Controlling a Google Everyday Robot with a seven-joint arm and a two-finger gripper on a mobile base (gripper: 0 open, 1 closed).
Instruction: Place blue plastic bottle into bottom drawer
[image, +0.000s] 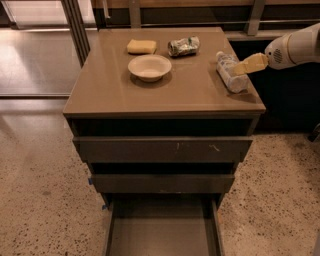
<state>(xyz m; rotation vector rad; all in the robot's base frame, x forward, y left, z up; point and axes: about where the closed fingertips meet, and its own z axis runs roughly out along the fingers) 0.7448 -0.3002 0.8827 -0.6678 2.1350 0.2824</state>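
Note:
The blue plastic bottle lies on its side at the right edge of the cabinet top, cap toward the back. My gripper reaches in from the right on a white arm, its yellowish fingertips right over the bottle's middle. The bottom drawer is pulled out at the foot of the cabinet, its flat grey floor bare.
A white bowl, a yellow sponge and a crushed silvery-green can sit on the cabinet top. Two drawers above the bottom one stand slightly out. A metal frame stands at the back left. Speckled floor surrounds the cabinet.

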